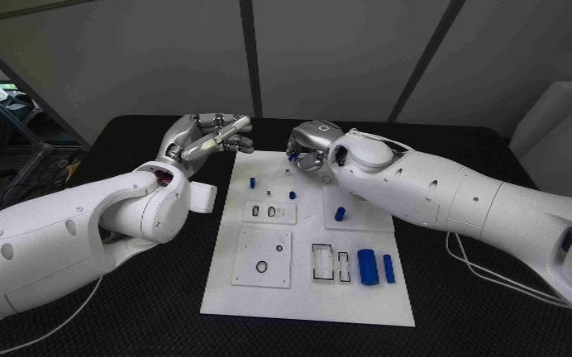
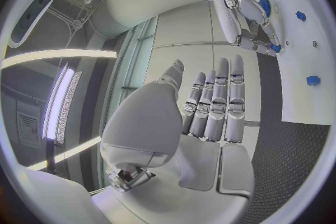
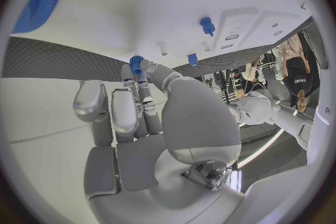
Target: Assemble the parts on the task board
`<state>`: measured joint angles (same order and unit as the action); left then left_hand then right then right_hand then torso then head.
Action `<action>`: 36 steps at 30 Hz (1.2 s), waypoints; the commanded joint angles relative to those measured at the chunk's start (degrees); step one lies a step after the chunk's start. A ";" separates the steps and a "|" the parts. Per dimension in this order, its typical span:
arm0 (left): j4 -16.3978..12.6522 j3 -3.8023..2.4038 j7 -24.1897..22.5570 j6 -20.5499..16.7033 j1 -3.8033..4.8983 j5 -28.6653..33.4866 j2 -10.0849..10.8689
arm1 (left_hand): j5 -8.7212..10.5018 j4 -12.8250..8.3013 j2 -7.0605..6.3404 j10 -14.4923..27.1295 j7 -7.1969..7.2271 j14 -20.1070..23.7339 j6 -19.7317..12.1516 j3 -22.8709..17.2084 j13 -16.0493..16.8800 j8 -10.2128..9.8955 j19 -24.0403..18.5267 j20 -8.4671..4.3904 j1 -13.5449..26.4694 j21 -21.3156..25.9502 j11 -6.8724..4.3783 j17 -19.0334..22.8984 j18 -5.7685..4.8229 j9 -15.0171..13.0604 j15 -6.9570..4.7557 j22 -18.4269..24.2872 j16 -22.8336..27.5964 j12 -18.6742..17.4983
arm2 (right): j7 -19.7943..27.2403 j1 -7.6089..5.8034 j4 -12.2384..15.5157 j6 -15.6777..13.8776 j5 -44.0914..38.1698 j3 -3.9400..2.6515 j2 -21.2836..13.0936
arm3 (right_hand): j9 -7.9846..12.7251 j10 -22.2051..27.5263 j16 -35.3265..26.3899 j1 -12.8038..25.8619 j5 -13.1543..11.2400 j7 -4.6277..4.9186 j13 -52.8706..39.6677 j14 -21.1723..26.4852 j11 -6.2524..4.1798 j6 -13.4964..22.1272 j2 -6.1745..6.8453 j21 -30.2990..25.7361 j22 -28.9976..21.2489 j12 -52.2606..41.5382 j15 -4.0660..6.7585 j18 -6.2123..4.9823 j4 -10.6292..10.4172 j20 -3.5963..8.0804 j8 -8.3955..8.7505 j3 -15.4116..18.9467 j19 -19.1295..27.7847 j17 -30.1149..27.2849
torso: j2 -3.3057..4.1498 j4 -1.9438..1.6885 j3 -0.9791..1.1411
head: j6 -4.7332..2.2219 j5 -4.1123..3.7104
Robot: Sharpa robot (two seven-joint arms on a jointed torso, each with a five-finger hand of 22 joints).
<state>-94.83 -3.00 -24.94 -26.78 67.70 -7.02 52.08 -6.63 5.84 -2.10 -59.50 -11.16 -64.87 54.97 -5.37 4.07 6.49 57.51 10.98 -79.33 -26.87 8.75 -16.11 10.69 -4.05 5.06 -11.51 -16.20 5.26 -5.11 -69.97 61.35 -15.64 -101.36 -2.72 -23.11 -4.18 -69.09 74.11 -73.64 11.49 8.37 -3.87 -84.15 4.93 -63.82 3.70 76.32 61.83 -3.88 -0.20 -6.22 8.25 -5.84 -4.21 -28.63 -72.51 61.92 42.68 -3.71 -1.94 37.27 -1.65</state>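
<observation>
Right now the right hand (image 1: 312, 147) pinches a small blue part (image 3: 136, 61) at the board's (image 1: 310, 295) far edge. Left hand (image 1: 210, 138) hovers just left, fingers extended, holding nothing.

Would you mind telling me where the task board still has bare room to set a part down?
The task board's near strip, below the two blue cylinders and the black-outlined slots, looks bare. The far end is crowded: the right hand pinches a small blue part there, with the left hand hovering beside it.
</observation>
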 commanded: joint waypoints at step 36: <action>0.92 -0.03 0.19 1.65 0.15 -0.47 0.55 | 0.08 -0.14 0.53 0.52 -0.13 0.51 -0.52 0.42 -0.10 -0.47 -0.64 0.02 0.07 -0.24 -0.10 -0.19 -0.36 0.07 0.22 -0.03 0.31 -0.51 | 0.52 -0.14 13.82 -7.19 9.45 -0.85 -11.77 | -0.28 6.97 -4.13 0.99 -0.64 1.70 -0.87 -0.06 1.24 6.68 2.49 -4.55 -8.09 -6.26 -1.22 -0.90 -2.80 -1.50 -0.85 4.54 4.66 -7.09 | -0.36 0.50 0.12 | -0.64 -0.19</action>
<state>-93.98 -3.00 -24.67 -26.17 67.76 -7.03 52.61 -6.63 5.68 -2.10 -59.30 -11.37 -64.70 54.76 -5.21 4.04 6.30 57.09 10.97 -79.33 -26.87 8.55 -16.24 10.69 -4.05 5.23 -11.51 -16.20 5.05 -4.91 -69.87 74.13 -19.98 -97.90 -3.46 -34.11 -4.36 -60.53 69.59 -73.29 10.49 10.04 -4.53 -83.93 6.39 -56.40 6.24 71.44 53.15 -9.38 -1.66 -7.13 5.89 -7.40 -4.72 -24.06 -67.36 54.31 42.51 -3.37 -1.82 36.66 -1.83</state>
